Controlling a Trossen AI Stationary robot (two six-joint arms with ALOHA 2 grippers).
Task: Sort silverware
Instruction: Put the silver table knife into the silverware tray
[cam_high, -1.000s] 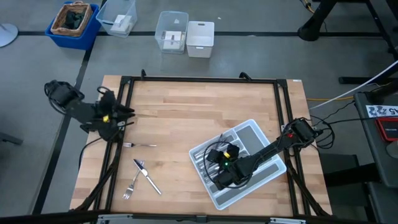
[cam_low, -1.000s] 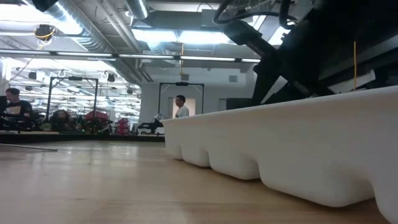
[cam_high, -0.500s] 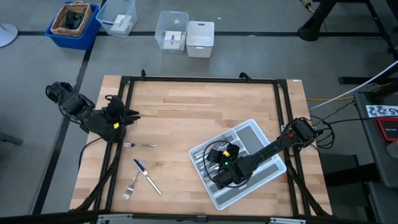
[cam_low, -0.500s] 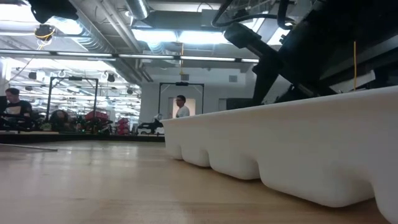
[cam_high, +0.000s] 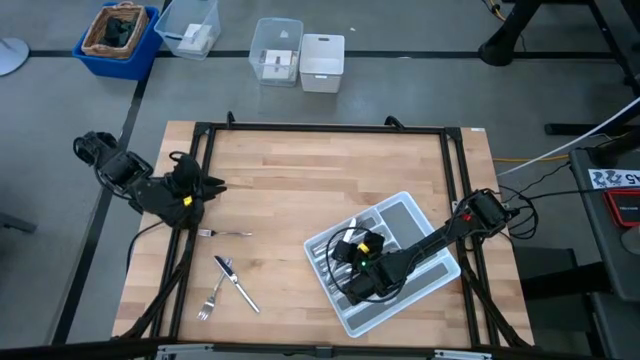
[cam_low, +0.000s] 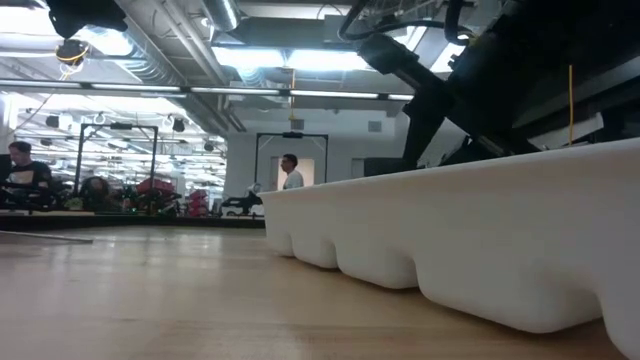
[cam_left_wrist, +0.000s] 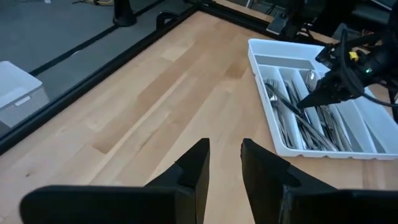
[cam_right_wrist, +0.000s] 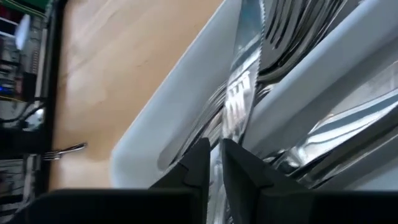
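The right tool (cam_high: 349, 262) is down inside the light grey tray (cam_high: 412, 214), over its narrow compartments. In the right wrist view its two fingers (cam_right_wrist: 198, 163) stand slightly parted with only a thin slit between them, right above a table knife (cam_right_wrist: 244, 81) that lies in a compartment; whether they touch or pinch the knife cannot be told. The left tool (cam_high: 205, 184) hangs at the left edge of the worktop (cam_high: 320, 170); its fingers (cam_left_wrist: 196, 167) are spread a little, with a clear gap and nothing between them.

The tray sits tilted on the right half of the worktop. Its narrow compartments hold sorted silverware (cam_left_wrist: 298, 118), lying lengthwise; the wide compartment at the far end shows bare.

Three pieces lie loose on the left part of the worktop: a fork (cam_high: 222, 233) just beside the left tool, and nearer the front a knife (cam_high: 236, 284) crossing a second fork (cam_high: 213, 298).

Beyond the worktop, on the floor, stand a blue bin (cam_high: 120, 38) and clear plastic boxes (cam_high: 277, 51).
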